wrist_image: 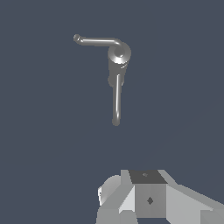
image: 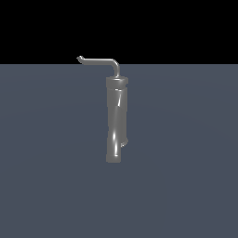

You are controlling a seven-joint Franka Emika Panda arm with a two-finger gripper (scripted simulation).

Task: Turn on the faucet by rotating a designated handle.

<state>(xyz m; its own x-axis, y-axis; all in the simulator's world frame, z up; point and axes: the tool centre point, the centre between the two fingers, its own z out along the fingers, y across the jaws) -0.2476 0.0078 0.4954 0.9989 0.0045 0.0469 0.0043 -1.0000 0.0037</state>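
The fingers' opening cannot be told; only the grey gripper body (wrist_image: 148,199) shows, well apart from the shiny grey metal faucet (image: 116,121) and its thin L-shaped rod handle (image: 100,61).

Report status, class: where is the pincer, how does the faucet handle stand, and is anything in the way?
Pincer clear of faucet, fingertips out of view. Handle untouched, hooked tip toward exterior view's left. Nothing in the way.
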